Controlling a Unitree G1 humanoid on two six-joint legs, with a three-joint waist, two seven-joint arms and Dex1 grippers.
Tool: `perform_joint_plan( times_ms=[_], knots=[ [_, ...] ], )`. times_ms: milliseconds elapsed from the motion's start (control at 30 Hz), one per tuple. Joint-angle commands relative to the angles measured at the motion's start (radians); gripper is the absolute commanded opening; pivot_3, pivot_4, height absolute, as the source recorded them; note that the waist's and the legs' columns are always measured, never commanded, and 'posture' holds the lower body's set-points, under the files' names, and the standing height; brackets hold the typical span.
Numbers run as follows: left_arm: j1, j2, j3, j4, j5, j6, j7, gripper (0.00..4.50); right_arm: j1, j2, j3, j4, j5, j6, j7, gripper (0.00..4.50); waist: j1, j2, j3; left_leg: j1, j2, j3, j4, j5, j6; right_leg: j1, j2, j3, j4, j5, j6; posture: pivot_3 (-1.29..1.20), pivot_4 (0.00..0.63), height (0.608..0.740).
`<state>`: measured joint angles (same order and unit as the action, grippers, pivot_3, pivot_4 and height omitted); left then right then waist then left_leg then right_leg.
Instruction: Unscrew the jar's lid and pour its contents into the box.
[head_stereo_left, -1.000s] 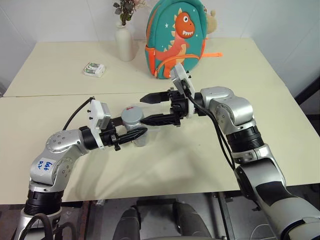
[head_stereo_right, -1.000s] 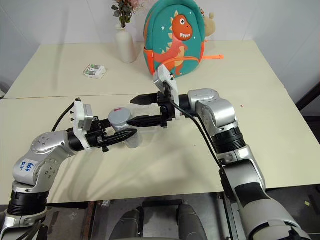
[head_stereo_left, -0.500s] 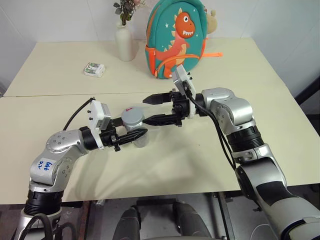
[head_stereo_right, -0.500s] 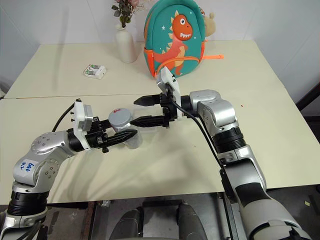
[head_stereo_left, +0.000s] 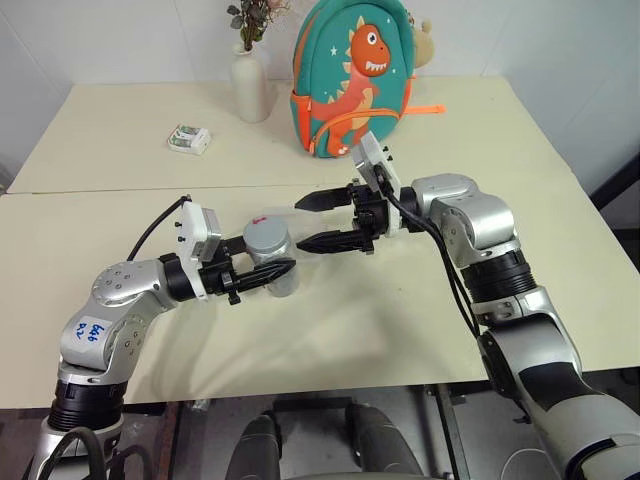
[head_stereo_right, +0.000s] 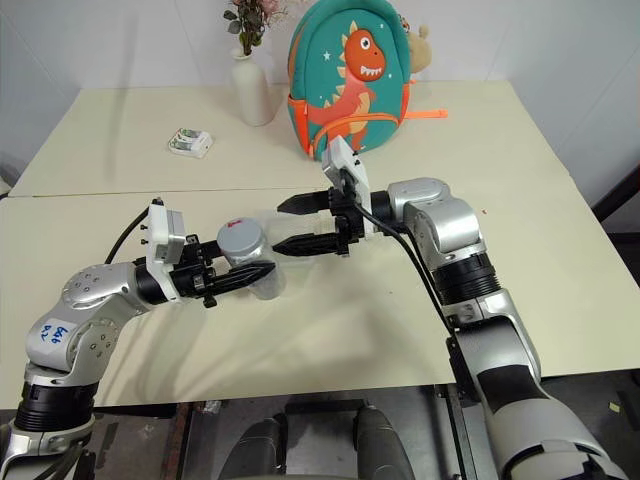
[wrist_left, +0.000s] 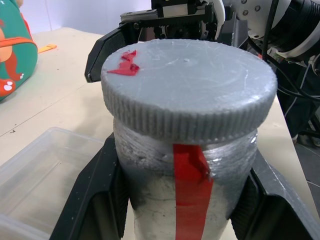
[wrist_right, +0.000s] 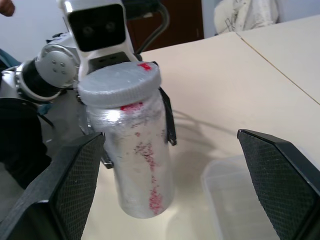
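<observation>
The silver-grey jar (head_stereo_left: 281, 281) with a red strip stands upright just above the table, and my left gripper (head_stereo_left: 270, 263) is shut on its body below the lid. The grey lid (head_stereo_left: 265, 237), marked red on top, sits on the jar (wrist_left: 190, 200). My right gripper (head_stereo_left: 302, 224) is open, pointing at the lid from its right with a small gap. One right finger (wrist_right: 280, 175) rises on each side of the jar (wrist_right: 140, 165) in the right wrist view. The clear box (wrist_left: 45, 170) lies on the table just beside the jar. The contents are hidden inside.
At the back of the table stand a white vase (head_stereo_left: 249, 90) with flowers and a teal dinosaur backpack (head_stereo_left: 355, 75). A white-and-green packet (head_stereo_left: 188, 139) lies at the back left. The table's front edge runs just below my arms.
</observation>
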<state>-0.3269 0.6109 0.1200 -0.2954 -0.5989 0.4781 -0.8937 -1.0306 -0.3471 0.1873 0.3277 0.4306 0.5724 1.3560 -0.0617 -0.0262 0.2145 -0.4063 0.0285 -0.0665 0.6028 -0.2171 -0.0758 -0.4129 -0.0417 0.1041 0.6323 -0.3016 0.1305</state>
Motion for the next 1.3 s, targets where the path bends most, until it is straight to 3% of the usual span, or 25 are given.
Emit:
perform_joint_plan(
  times_ms=[33, 267, 667, 1300],
  knots=[
    [-0.014, 0.017, 0.029, 0.000, -0.010, -0.025, -0.015, 2.14, -0.005, 0.012, -0.023, -0.104, 0.058, 0.029, 0.011, 4.46, 0.000, 0.000, 0.000, 0.000, 0.000, 0.000, 0.000, 0.000, 0.000, 0.000, 0.000, 0.000, 0.000, 0.000, 0.000, 0.00, 0.150, 0.740],
    [-0.019, 0.017, 0.024, 0.007, -0.007, -0.030, -0.024, 2.14, 0.002, 0.061, 0.005, -0.167, 0.061, 0.048, -0.039, 4.46, 0.001, 0.000, 0.000, 0.000, 0.000, 0.000, 0.000, 0.000, 0.000, 0.000, 0.000, 0.000, 0.000, 0.000, 0.000, 0.00, 0.150, 0.740],
    [-0.021, 0.016, 0.020, -0.003, -0.012, -0.025, -0.023, 2.14, -0.032, 0.130, 0.010, -0.092, 0.019, -0.015, -0.092, 4.46, 0.001, 0.000, 0.000, 0.000, 0.000, 0.000, 0.000, 0.000, 0.000, 0.000, 0.000, 0.000, 0.000, 0.000, 0.000, 0.00, 0.150, 0.740],
    [-0.009, 0.027, 0.027, -0.008, -0.021, -0.022, -0.024, 2.14, -0.059, 0.066, 0.000, 0.017, -0.028, -0.094, -0.020, 4.46, 0.000, 0.000, 0.000, 0.000, 0.000, 0.000, 0.000, 0.000, 0.000, 0.000, 0.000, 0.000, 0.000, 0.000, 0.000, 0.00, 0.150, 0.740]
  ],
)
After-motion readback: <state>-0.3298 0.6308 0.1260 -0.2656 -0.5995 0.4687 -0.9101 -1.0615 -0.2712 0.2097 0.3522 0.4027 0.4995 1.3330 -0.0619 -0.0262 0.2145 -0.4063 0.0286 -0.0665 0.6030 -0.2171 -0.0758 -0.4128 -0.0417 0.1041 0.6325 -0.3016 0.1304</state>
